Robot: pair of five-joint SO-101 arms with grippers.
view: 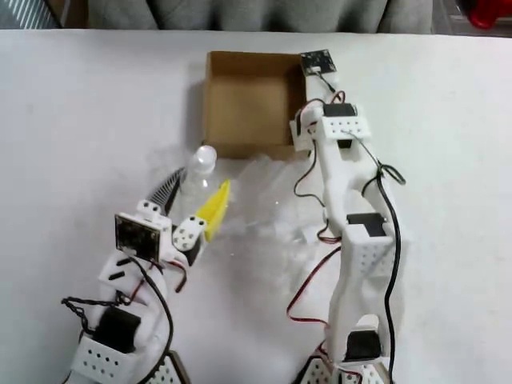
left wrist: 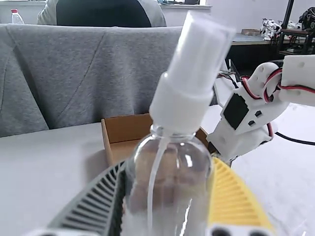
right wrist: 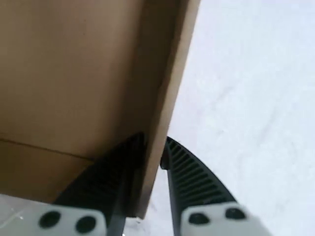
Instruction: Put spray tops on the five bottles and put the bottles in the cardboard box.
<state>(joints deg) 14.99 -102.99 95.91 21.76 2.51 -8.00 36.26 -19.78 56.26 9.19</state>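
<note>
A clear bottle (view: 192, 186) with a white spray top (view: 205, 158) stands tilted between the grey and yellow fingers of my left gripper (view: 200, 180), which is shut on it just in front of the cardboard box (view: 240, 140). The left wrist view shows the bottle (left wrist: 170, 196) and its spray top (left wrist: 192, 73) up close in the left gripper (left wrist: 169, 167), with the box (left wrist: 129, 129) behind. My right gripper (view: 298, 138) is at the box's near right corner. Its black fingers (right wrist: 189, 172) are shut on the box's side wall (right wrist: 165, 98).
Crumpled clear plastic lies faintly visible on the white table between the arms, with a small white piece (view: 308, 234) beside the right arm (view: 360, 240). A grey cushion (left wrist: 74, 73) lines the table's far edge. The table's left and right sides are open.
</note>
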